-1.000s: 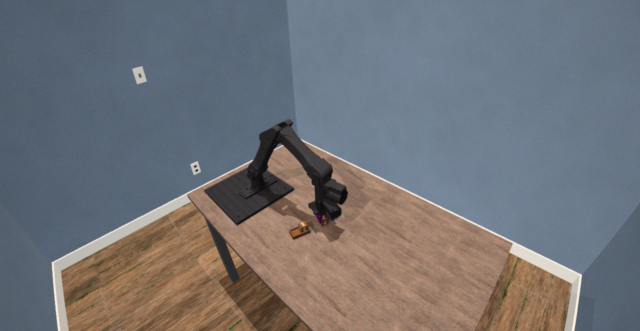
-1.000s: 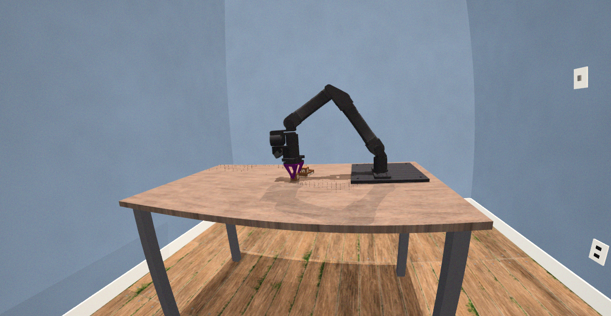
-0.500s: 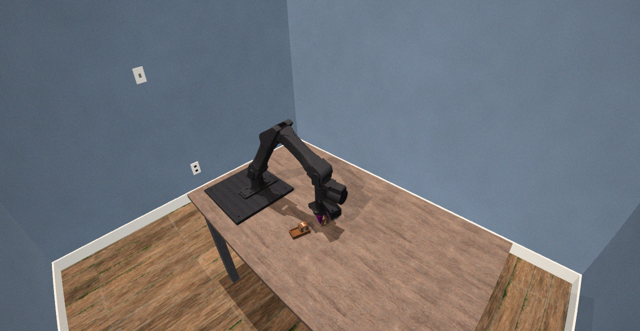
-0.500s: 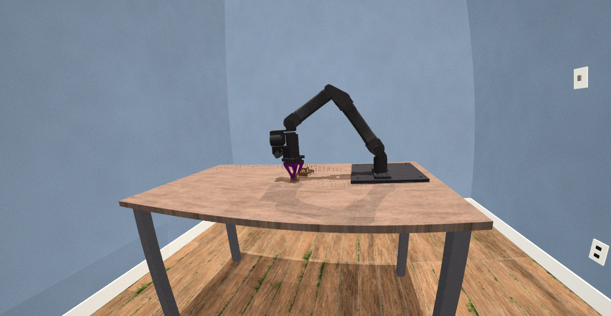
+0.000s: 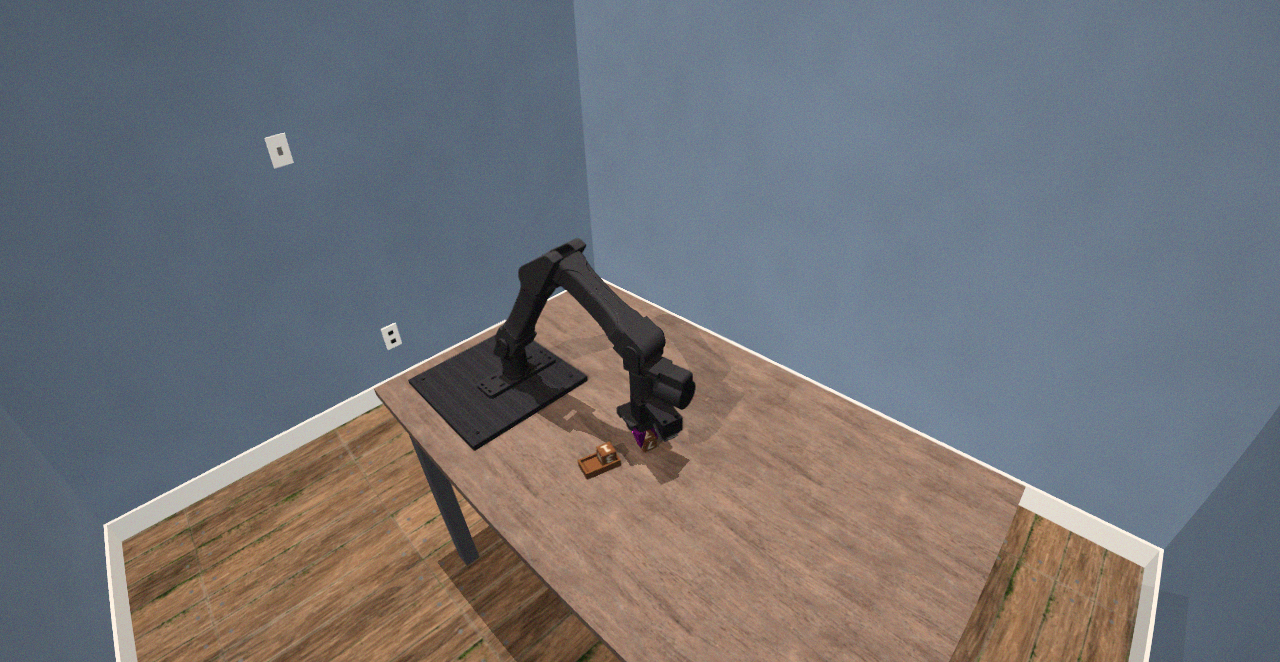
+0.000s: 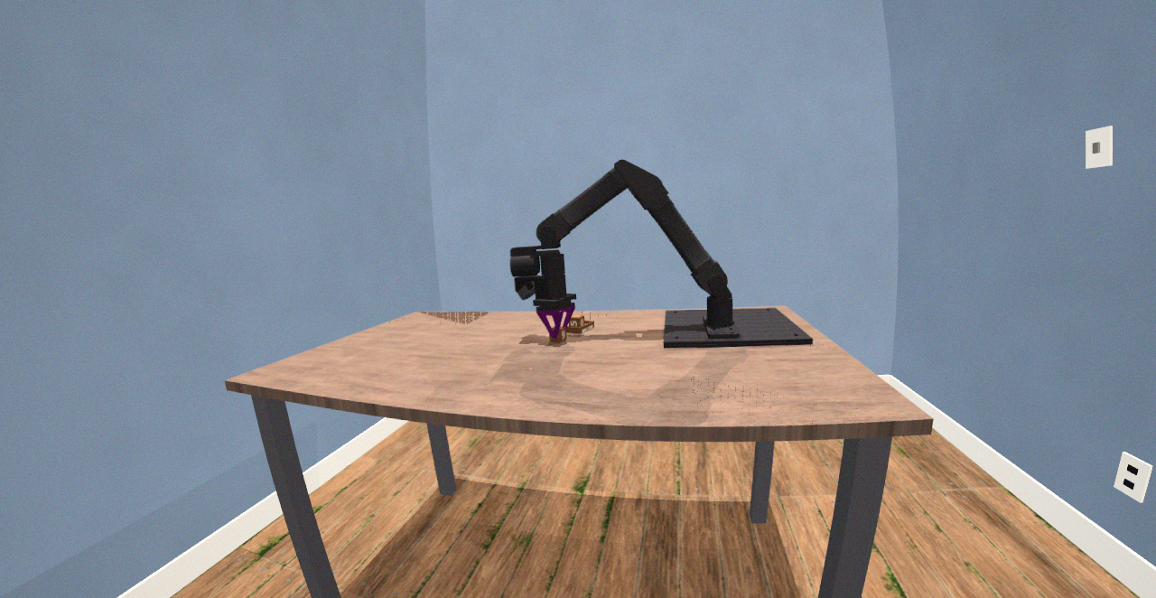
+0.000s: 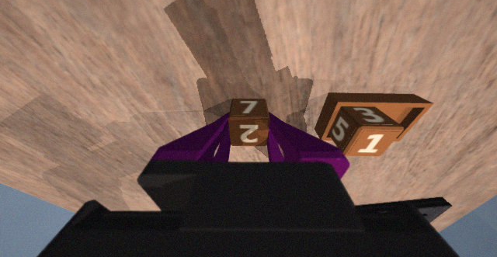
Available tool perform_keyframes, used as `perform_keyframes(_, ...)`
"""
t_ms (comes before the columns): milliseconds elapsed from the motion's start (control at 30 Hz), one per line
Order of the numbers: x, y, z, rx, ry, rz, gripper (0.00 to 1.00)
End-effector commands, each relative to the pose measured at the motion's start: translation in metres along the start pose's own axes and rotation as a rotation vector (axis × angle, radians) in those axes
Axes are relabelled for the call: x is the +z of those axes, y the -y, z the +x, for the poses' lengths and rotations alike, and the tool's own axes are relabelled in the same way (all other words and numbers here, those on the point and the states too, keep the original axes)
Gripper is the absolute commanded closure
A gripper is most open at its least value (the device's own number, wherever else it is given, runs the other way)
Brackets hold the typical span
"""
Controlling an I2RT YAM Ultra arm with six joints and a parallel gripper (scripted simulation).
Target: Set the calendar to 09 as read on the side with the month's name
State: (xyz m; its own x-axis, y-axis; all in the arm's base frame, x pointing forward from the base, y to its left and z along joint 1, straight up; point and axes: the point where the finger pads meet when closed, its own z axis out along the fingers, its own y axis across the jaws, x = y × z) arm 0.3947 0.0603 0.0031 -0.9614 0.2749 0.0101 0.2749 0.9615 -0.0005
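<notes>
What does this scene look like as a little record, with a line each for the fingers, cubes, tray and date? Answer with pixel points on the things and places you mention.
fingers: purple lattice fingers (image 5: 638,436) (image 6: 554,333), closed on a cube
held cube: brown wooden number cube (image 5: 649,444) (image 6: 559,337) (image 7: 248,130), showing 7 and 2
tray: shallow orange-brown tray (image 5: 588,473) (image 6: 590,325) (image 7: 374,98), on the table
cube in tray: brown wooden number cube (image 5: 606,454) (image 6: 576,322) (image 7: 373,142), showing 1, 3, 5
date: unfinished; one cube outside the tray
month name: not visible

In the top view, the lower end of the table (image 5: 805,497) is cut off by the picture's edge.
</notes>
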Motion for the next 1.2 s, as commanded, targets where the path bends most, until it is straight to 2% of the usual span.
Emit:
perform_keyframes(0, -0.004, -0.0002, -0.0035, 0.0, 0.017, -0.002, 0.73)
perform_keyframes(433, -0.004, -0.0002, -0.0035, 0.0, 0.017, -0.002, 0.73)
perform_keyframes(467, -0.004, -0.0002, -0.0035, 0.0, 0.017, -0.002, 0.69)
perform_keyframes(633, -0.004, -0.0002, -0.0035, 0.0, 0.017, -0.002, 0.65)
perform_keyframes(667, -0.004, -0.0002, -0.0035, 0.0, 0.017, -0.002, 0.61)
perform_keyframes(800, -0.004, -0.0002, -0.0035, 0.0, 0.017, -0.002, 0.61)
perform_keyframes(933, -0.004, -0.0002, -0.0035, 0.0, 0.017, -0.002, 0.53)
perform_keyframes(1167, -0.004, -0.0002, -0.0035, 0.0, 0.017, -0.002, 0.53)
